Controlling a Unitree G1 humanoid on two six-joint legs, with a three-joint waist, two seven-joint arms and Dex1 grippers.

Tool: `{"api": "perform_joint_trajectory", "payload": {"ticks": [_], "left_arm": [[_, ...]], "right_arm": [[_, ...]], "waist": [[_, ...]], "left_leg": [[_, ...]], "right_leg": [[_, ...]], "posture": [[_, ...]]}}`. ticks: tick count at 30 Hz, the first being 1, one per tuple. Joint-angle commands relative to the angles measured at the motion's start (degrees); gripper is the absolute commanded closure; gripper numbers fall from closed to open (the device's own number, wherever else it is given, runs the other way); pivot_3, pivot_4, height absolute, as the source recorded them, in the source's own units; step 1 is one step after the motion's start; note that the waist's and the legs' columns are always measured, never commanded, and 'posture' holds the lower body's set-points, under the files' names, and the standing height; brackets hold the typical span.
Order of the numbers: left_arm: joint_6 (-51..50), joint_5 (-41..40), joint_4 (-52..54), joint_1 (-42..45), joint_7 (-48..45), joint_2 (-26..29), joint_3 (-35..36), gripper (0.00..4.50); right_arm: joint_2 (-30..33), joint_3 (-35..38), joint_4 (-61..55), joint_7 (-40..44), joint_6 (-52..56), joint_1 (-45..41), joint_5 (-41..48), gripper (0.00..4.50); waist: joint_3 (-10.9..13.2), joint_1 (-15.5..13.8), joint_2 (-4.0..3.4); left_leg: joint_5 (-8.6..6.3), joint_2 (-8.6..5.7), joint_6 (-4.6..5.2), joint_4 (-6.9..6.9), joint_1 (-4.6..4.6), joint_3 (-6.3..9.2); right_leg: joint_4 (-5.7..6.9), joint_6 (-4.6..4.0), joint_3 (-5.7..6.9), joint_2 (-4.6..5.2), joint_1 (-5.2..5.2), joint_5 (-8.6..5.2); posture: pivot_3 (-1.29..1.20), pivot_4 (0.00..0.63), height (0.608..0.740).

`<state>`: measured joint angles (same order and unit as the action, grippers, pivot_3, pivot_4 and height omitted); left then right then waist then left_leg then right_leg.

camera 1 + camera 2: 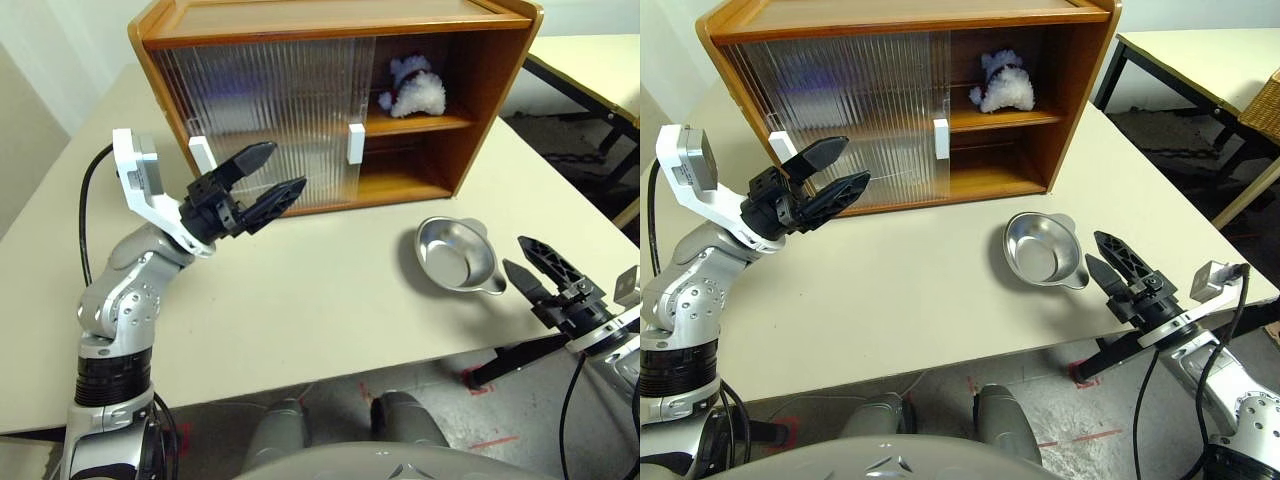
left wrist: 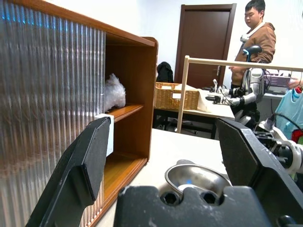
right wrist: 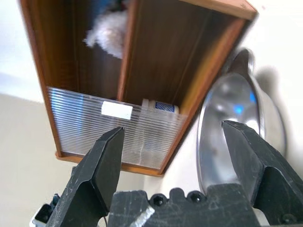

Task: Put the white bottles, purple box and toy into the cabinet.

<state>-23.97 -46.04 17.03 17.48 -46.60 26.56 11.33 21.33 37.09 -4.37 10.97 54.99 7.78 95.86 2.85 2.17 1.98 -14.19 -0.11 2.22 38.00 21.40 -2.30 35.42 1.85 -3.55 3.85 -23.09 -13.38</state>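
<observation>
Toy (image 1: 412, 90) sitting on upper shelf of cabinet (image 1: 480, 90); left gripper (image 1: 268, 180) and right gripper (image 1: 530, 265) both hovering, jaws apart, empty. Next likely: sliding door shut.

A shiny steel bowl (image 1: 457, 256) sits upright on the cream table (image 1: 300, 300), just beside the right gripper and well apart from the left one; beyond it stand a wicker basket (image 2: 177, 96), a dark door (image 2: 203, 42) and a person (image 2: 253, 38).
</observation>
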Motion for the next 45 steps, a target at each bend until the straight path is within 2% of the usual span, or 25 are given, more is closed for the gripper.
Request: {"api": "perform_joint_trajectory", "payload": {"ticks": [1, 5, 9, 20, 26, 33, 39, 45], "left_arm": [[-0.47, -0.20, 0.41, 0.31, 0.05, 0.74, 0.30, 0.00], [-0.47, -0.39, 0.42, 0.25, 0.04, 1.15, 0.46, 0.00], [-0.57, -0.54, 0.64, 0.14, 0.18, 1.36, 0.50, 0.00], [0.05, -0.13, 0.30, -0.24, 0.11, 0.53, -0.28, 0.00], [0.24, -0.08, -0.11, -0.10, -0.42, 0.46, -0.33, 0.00], [0.13, -0.19, 0.14, -0.32, -0.46, 0.60, -0.16, 0.00], [-0.01, -0.17, -0.13, 0.07, -0.65, 0.90, -0.03, 0.00], [-0.01, -0.17, -0.14, 0.16, -0.70, 0.88, -0.06, 0.00]], "right_arm": [[-1.28, -1.50, -0.59, -4.36, -1.43, 0.21, 3.54, 0.03], [-2.46, -3.76, -3.02, -8.52, -2.55, 0.71, 4.94, 0.03], [-3.45, -5.59, -5.91, -10.47, -4.57, 0.98, 4.06, 0.03], [-0.85, -0.65, -10.04, -8.92, -10.61, 2.74, 10.13, 0.03], [1.52, -1.03, -8.40, -8.86, -10.33, 5.52, 8.11, 0.03], [-0.17, -3.75, -8.82, -9.07, -11.29, 8.26, 3.39, 0.03], [-1.06, -5.33, -9.62, -11.95, -11.56, 8.90, 3.03, 0.03], [0.15, -5.24, -6.63, -9.46, -10.18, 10.17, 2.21, 0.03]], "waist": [[0.02, -0.10, 0.00], [0.14, -0.09, -0.05], [0.23, -0.10, -0.01], [0.31, -0.12, 0.04], [0.38, -0.14, 0.12], [0.46, -0.12, 0.09], [0.50, -0.14, 0.09], [0.52, -0.14, 0.11]], "left_leg": [[-0.01, 0.00, -0.02, 0.00, 0.00, 0.00], [-0.03, 0.01, -0.05, 0.00, 0.01, 0.00], [-0.02, 0.01, -0.03, 0.00, 0.02, 0.00], [-0.05, 0.01, 0.00, -0.02, 0.06, 0.00], [-0.05, 0.03, 0.00, -0.04, 0.06, 0.00], [-0.06, 0.04, -0.01, -0.05, 0.08, -0.01], [-0.07, 0.03, -0.03, -0.05, 0.07, -0.01], [-0.07, 0.03, -0.03, -0.06, 0.16, -0.01]], "right_leg": [[0.00, -0.05, 0.00, 0.01, 0.00, -0.03], [0.00, -0.63, 0.00, 0.04, 0.01, -0.36], [0.00, -0.61, 0.00, 0.04, 0.00, -0.36], [-0.03, -0.52, 0.00, 0.07, -0.01, -0.40], [-0.03, -0.59, 0.01, 0.06, -0.01, -0.44], [-0.05, -0.61, 0.00, 0.08, -0.03, -0.45], [-0.05, -0.61, 0.00, 0.10, -0.04, -0.45], [-0.06, -0.61, 0.01, 0.10, -0.11, -0.45]], "posture": [[0.01, 0.027, 0.740], [0.01, 0.030, 0.740], [0.01, 0.032, 0.740], [0.00, 0.026, 0.740], [-0.01, 0.027, 0.740], [0.00, 0.026, 0.740], [0.00, 0.025, 0.740], [0.00, 0.026, 0.740]]}}
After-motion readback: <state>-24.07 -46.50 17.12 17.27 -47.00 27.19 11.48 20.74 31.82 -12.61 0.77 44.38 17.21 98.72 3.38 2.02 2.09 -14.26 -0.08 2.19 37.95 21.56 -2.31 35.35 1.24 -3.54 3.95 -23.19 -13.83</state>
